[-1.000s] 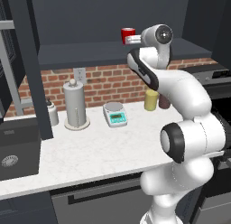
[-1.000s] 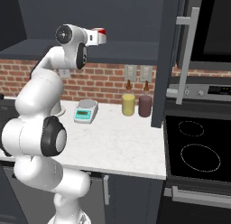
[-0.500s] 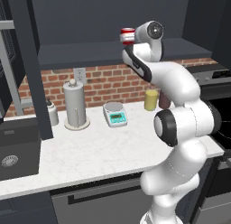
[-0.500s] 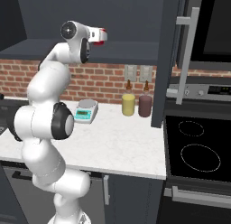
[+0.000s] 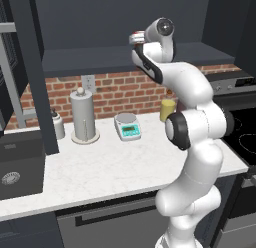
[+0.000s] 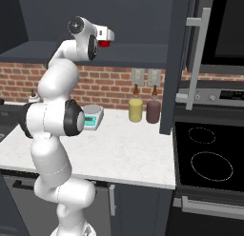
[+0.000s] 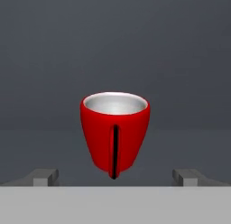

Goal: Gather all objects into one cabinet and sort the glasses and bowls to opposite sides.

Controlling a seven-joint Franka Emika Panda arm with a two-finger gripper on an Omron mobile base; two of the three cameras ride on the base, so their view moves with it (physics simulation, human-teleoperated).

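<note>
Standing upright, red cup [image 7: 115, 133] (pale inside) sits between spread hand [image 7: 115, 175] fingertips.

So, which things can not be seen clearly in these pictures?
- Red cup: in the left base view the arm's wrist covers most of it.
- Gripper: in the hand view just the open fingertips show, the rest is cut off by the bottom edge.
- Scale: in the right base view, the arm hides its left part.

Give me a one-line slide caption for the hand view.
Open pincer facing an upright red cup against the dark cabinet interior.
</note>
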